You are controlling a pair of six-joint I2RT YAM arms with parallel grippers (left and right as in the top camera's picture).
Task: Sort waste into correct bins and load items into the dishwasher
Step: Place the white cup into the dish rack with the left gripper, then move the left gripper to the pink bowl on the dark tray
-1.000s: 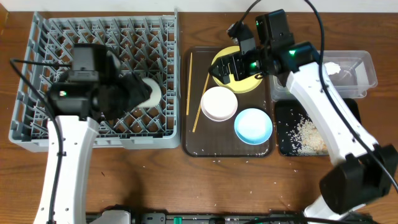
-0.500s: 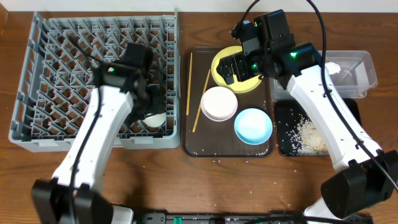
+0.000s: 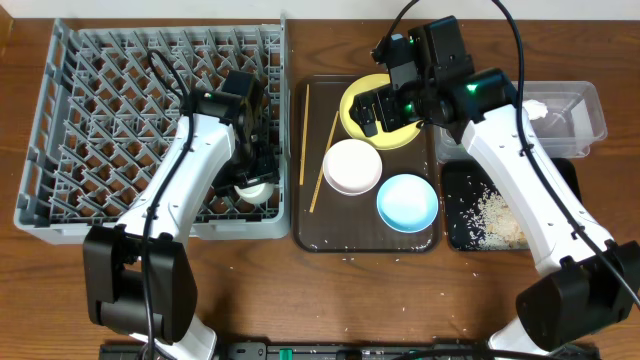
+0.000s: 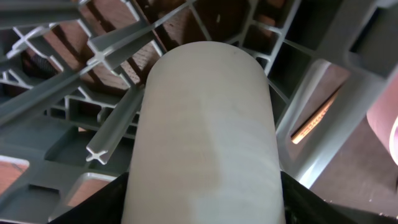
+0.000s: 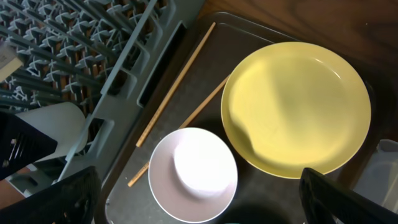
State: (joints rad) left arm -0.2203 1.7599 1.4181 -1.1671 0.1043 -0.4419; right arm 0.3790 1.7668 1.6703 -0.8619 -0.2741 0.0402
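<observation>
Left gripper [image 4: 199, 208]: jaws stand on either side of the small white cup [image 4: 205, 124]; I cannot tell whether they pinch it or only flank it.
Small white cup: among the pegs at the grey dish rack's [image 3: 60, 120] right edge, near its front corner.
Right gripper [image 3: 383, 110]: jaws spread wide, holding nothing, above the yellow plate [image 5: 298, 106] at the brown tray's [image 3: 310, 235] back edge.

Both arms are showing white shells with black joints and bases. The left arm [image 3: 175, 200], over the rack [image 3: 60, 130], is trailing a thin black cable; the right arm [image 3: 520, 170], right of the rack, is carrying looping black cables and glowing with small green lights.
</observation>
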